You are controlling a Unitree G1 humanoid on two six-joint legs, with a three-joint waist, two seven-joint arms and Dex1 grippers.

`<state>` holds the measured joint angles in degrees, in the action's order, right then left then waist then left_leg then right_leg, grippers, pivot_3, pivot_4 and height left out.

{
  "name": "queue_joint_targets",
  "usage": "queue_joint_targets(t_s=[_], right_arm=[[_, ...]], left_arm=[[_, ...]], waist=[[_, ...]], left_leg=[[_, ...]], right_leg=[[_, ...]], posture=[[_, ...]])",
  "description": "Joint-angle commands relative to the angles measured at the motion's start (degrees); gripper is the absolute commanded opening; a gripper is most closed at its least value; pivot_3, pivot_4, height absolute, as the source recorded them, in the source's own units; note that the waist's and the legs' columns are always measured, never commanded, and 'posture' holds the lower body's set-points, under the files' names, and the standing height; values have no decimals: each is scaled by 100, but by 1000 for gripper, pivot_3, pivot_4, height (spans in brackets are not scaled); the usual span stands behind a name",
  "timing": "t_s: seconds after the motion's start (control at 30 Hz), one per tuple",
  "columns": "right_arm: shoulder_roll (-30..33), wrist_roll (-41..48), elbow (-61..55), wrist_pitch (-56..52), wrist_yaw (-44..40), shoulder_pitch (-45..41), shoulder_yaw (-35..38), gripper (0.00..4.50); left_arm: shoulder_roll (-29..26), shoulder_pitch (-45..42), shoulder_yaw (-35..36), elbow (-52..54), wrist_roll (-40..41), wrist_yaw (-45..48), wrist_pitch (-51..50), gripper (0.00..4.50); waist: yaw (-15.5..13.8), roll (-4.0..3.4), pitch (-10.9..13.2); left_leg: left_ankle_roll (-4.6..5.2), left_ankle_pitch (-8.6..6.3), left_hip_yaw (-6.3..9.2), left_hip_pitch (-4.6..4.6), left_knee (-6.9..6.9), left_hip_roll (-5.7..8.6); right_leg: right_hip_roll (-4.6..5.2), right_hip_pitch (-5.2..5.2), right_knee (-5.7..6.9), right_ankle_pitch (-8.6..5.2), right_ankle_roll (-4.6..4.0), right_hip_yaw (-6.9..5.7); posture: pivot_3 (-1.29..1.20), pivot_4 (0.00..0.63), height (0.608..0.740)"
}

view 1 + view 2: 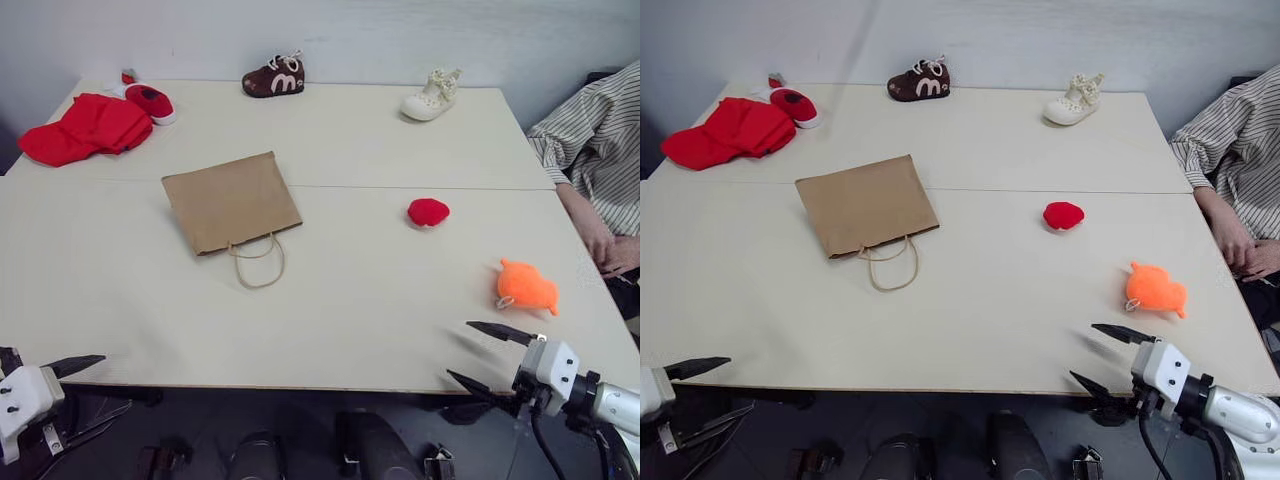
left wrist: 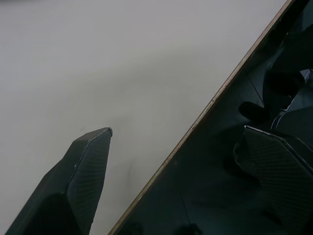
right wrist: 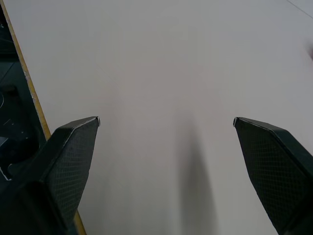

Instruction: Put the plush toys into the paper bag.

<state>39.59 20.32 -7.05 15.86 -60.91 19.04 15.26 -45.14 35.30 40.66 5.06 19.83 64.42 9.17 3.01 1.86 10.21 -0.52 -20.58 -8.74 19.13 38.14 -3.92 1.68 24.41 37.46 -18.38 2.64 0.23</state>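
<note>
Grippers wait at the near edge of a pale table [image 1: 330, 330], both empty, with neither toy yet in the bag. At the near right corner, the right gripper [image 1: 480, 352] holds its two black fingers spread wide, nothing between them, pointing in over the tabletop. The left gripper [image 1: 85, 390] hangs at the near left corner, half off the edge, its fingers equally wide apart and empty.

The orange plush toy [image 1: 526, 287] lies just beyond the right gripper, at about one o'clock from its tips and near the table's right edge. The red plush toy [image 1: 428, 211] sits farther in, at about eleven o'clock from the same gripper. The paper bag [image 1: 231, 202] lies flat left of centre, at roughly one o'clock from the left gripper, its long axis running toward the robot and its mouth and cord handles [image 1: 258, 260] at the near end.

On this layout, the right arm is clearly the nearer to both toys, and the orange one looks the shortest reach. A seated person's striped sleeve [image 1: 590, 150] borders the right edge.
</note>
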Motion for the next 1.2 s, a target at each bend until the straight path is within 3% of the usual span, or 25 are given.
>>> queue_joint_targets(t_s=[0.03, 0.17, 0.3, 0.4, 0.53, 0.63, 0.73, 0.8, 1.13, 1.2], right_arm=[[-103, 92, -243, -124, 138, -81, -126, 4494], [-437, 548, -740, -557, 467, -331, -301, 4494], [-982, 1305, -1615, -1412, 1164, -839, -587, 4494], [-1134, 1182, -1808, -1483, 1360, -1040, -719, 4494], [-1188, 946, -1806, -1422, 1479, -1350, -851, 4494], [-1217, 811, -1754, -1404, 1576, -1445, -879, 4494], [-1233, 564, -1666, -1357, 1697, -1517, -936, 4500], [-1256, 505, -1670, -1354, 1739, -1514, -966, 4500], [-1310, 316, -1708, -1307, 1884, -1353, -946, 4500], [-1292, 305, -1693, -1316, 1867, -1357, -932, 4500]], left_arm=[[-42, -41, 226, 83, 194, -49, -96, 4500], [-284, -560, 95, 444, 626, -307, -1045, 4500], [-787, -2281, -834, 701, 871, -1173, -2752, 4500], [-829, -3291, -1834, 683, 523, -1088, -2765, 4500], [-407, -4985, -3337, -50, -289, -1111, -2438, 4500], [-47, -5786, -4009, -808, -975, -1291, -1936, 4500], [461, -6474, -4453, -1677, -1468, -1586, -1408, 3912], [611, -6642, -4531, -1955, -1537, -1512, -1182, 3294], [695, -6956, -4519, -2369, -1214, -675, -975, 175], [740, -7007, -4446, -2088, -852, -316, -1174, 36]], waist=[[4, 8, -5], [1, 13, -8], [-101, 15, -10], [-138, 4, -21], [-152, 4, -21], [-134, 9, -23], [-131, 9, -23], [-118, 9, -23], [-145, 9, -23], [-144, 9, -23]], left_leg=[[0, 0, 0, -1, 0, 0], [0, 0, 4, -1, 0, -1], [-11, 24, 26, -3, 5, 10], [-35, 36, 22, -3, -3, 12], [-33, 38, 13, 15, 5, 10], [-32, 39, 1, 12, 17, 9], [-37, 42, -8, 8, 17, 7], [-40, 45, -8, 8, 19, 5], [-43, 50, -10, 9, 25, 0], [-42, 50, -10, 11, 27, 0]], right_leg=[[0, 0, 1, 0, -1, 0], [0, 0, 6, -1, -2, -2], [9, -2, 31, 0, -2, -13], [9, -1, 29, 3, -7, -11], [-1, 13, 26, -1, -10, -11], [-10, 12, 28, 0, -7, -4], [-18, 15, 34, 0, -6, 6], [-20, 18, 38, 0, -6, 6], [-18, 21, 46, 0, -6, 7], [-18, 21, 47, 0, -6, 5]], posture=[[0, 150, 740], [0, 150, 740], [0, 150, 740], [0, 150, 740], [0, 150, 740], [0, 150, 740], [0, 150, 740], [0, 150, 740], [0, 150, 740], [0, 150, 740]])
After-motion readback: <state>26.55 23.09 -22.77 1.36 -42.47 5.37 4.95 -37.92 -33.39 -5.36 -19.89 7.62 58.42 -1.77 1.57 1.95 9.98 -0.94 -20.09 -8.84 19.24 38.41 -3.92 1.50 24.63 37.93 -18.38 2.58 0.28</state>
